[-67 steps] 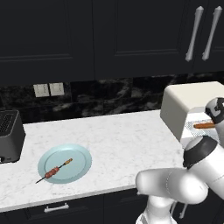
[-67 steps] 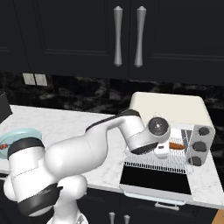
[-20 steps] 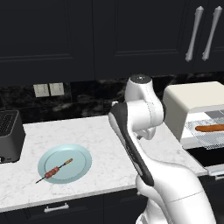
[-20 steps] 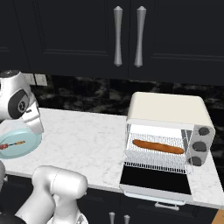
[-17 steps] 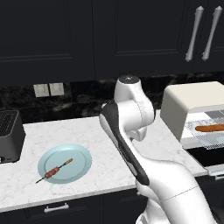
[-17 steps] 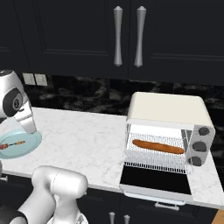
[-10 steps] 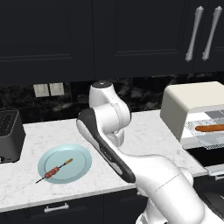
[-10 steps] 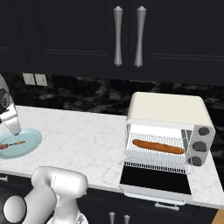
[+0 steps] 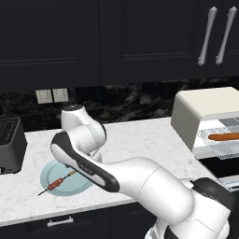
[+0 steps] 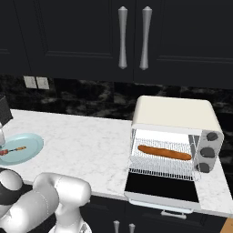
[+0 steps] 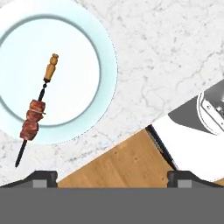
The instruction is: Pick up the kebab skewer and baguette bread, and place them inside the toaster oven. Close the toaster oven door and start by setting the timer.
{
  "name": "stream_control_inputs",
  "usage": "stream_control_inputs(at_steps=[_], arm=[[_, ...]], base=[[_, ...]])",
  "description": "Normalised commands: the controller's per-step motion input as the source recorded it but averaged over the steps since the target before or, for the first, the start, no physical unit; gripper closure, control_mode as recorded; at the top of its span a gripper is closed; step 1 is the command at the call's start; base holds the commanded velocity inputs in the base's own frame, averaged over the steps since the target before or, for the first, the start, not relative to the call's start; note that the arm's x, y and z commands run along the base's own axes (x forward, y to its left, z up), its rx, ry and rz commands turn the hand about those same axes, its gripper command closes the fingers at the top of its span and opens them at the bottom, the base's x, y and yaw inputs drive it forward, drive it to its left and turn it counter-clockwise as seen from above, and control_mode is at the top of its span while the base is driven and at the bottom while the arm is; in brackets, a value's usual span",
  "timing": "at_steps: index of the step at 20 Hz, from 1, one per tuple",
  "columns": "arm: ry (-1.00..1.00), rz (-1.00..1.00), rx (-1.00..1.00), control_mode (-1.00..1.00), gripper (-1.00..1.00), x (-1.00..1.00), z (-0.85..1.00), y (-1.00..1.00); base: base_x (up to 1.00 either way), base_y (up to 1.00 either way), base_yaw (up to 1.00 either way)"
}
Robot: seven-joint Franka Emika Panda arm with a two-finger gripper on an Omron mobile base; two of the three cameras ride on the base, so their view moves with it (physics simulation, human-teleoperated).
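Baguette bread [image 10: 164, 152] is racked already, so with jaws wide open and empty, I'd center over the kebab skewer [image 11: 35, 111] meat chunks before dropping onto the plate [image 11: 98, 57].

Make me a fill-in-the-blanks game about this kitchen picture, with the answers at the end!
1. The kebab skewer lies on a pale blue ____.
2. The baguette bread rests on the wire rack inside the ____ oven.
3. The toaster oven door is folded down, so it is ____.
4. The pointed tip of the skewer sticks out over the plate's ____.

Missing words: plate; toaster; open; rim
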Motion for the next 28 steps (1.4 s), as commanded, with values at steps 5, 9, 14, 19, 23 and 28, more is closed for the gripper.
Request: stream_control_inputs(at_steps=[5, 9, 14, 19, 23, 28], arm=[[-0.02, -0.01, 0.01, -1.0, -1.0, 0.15, -0.48, 0.13], [-0.08, -0.06, 0.03, -1.0, -1.0, 0.42, -0.21, 0.03], [0.0, -0.02, 0.01, -1.0, -1.0, 0.18, -0.18, 0.25], [0.0, 0.0, 0.0, -1.0, -1.0, 0.06, -0.17, 0.41], [0.0, 0.0, 0.0, -1.0, -1.0, 0.03, -0.4, 0.13], [0.0, 0.0, 0.01, -1.0, -1.0, 0.22, -0.22, 0.07]], base=[[0.0, 0.0, 0.0], [0.0, 0.0, 0.0], [0.0, 0.0, 0.0], [0.0, 0.0, 0.0], [0.0, 0.0, 0.0], [0.0, 0.0, 0.0]])
